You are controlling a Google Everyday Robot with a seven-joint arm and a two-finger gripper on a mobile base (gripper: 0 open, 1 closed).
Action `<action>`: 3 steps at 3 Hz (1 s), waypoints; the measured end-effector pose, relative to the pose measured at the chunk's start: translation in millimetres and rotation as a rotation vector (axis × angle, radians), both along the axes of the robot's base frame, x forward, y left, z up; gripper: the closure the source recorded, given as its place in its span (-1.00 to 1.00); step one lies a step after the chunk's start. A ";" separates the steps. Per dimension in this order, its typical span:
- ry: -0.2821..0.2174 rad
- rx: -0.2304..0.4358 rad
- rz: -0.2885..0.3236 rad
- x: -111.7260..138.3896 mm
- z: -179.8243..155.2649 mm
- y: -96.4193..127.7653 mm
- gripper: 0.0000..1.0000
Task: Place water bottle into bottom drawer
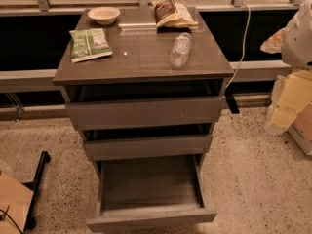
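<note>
The water bottle (181, 50), clear crinkled plastic, lies on its side on the right part of the cabinet top (141, 57). The bottom drawer (151, 189) is pulled far out and its deep tray holds nothing. The two shallower drawers above it stand slightly out. My gripper is partly in view. Only a white rounded part of the arm (298, 33) and the gripper's open fingers show at the right edge, apart from the bottle.
A green snack bag (89, 44) lies at the left of the top, a brown snack bag (173, 13) at the back right and a pale bowl (104, 15) at the back left. A white cable (242, 48) hangs right of the cabinet. Boxes (292, 106) stand at the right.
</note>
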State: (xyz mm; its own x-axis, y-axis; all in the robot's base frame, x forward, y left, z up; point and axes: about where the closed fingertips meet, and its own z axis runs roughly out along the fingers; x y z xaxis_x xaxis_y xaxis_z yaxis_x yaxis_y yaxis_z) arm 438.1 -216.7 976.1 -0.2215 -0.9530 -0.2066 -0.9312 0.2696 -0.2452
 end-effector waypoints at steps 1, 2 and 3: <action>0.000 0.000 0.000 0.0 0.0 0.0 -1.00; -0.028 0.051 -0.053 14.9 1.1 3.7 -1.00; -0.049 0.157 -0.151 39.9 -3.7 -3.0 -1.00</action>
State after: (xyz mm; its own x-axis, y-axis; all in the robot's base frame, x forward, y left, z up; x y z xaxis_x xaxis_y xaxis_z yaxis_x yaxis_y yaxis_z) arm 478.0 -219.7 972.4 -0.3454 -0.8651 -0.3638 -0.8652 0.4437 -0.2336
